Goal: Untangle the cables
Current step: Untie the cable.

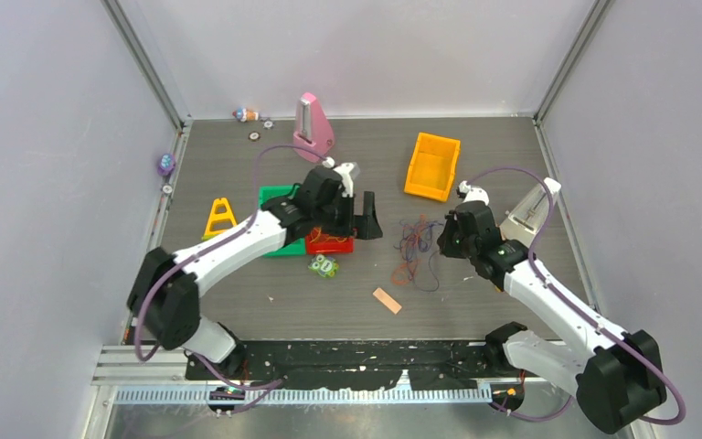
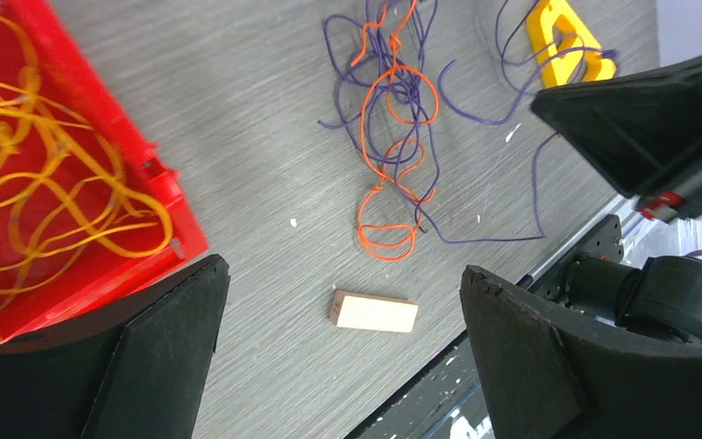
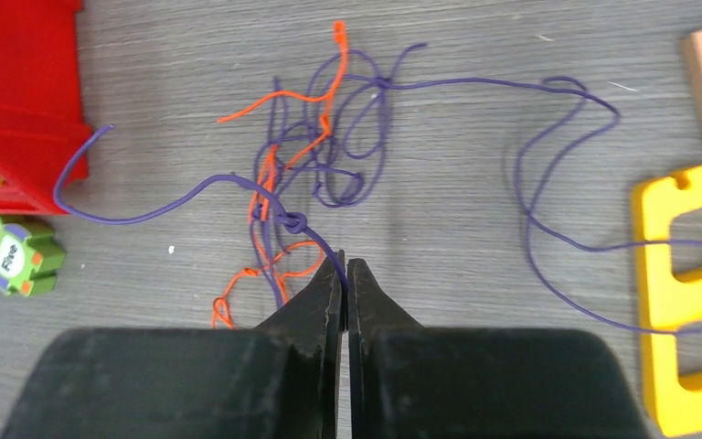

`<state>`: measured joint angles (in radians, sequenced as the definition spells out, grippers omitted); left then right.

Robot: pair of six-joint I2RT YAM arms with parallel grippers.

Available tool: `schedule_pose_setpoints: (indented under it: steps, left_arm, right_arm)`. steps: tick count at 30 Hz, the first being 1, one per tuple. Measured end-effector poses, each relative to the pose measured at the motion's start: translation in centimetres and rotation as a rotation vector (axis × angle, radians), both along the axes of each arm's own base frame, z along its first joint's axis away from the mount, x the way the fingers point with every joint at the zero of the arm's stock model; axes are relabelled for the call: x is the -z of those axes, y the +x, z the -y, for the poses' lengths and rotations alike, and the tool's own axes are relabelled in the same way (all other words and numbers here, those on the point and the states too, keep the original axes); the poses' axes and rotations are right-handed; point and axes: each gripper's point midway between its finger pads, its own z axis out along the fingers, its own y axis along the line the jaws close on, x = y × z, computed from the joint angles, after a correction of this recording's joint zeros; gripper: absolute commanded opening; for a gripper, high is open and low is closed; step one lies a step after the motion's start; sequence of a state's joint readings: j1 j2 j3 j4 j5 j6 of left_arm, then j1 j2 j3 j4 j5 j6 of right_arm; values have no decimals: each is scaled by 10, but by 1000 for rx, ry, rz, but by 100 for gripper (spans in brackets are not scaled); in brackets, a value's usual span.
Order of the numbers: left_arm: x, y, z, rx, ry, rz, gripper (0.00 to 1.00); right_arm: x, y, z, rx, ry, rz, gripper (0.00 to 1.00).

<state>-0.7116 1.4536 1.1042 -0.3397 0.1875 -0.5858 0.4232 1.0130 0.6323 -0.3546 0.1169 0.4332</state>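
The tangle of thin orange and dark purple wire cables lies on the grey worktop in the centre of the top view, just right of the red plastic tray. Your right end effector is closed and seems to pinch one purple strand just below a small knot. Draw this strand slowly toward the lower right and stop if the knot tightens. Your left end effector stands wide and empty beside the tray's edge; lower it to pin the orange loops. The right arm reaches in from the lower right and the left arm from the lower left, both wrists bent downward.
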Motion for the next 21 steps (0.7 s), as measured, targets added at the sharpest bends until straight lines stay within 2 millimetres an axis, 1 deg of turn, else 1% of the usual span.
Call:
schedule_pose_setpoints:
  steps: [2,7,9,11,13,16,19,21]
  left_arm:
    - [18,0,14,24,14,-57,99]
    - [45,3,40,50,18,-151,99]
    - [55,7,45,38,30,-170,99]
    - [68,15,44,0,64,-182,100]
    - [82,23,39,-47,117,-191,99]
    - [90,36,30,-103,180,-187,100]
    - [95,51,7,-171,233,-177,99]
    - [100,63,-17,-222,258,-175,100]
  right_arm:
    - [-2,-1,8,36,-20,9,6]
    - [-6,-5,19,83,-43,18,6]
    - [-8,-7,21,91,-42,20,6]
    - [-9,-9,22,96,-36,23,6]
    - [-10,-11,23,98,-30,28,6]
    - [-10,-14,22,91,-22,30,6]
    - [-6,-17,16,53,-10,10,6]
    - [0,-20,9,13,-1,-20,6]
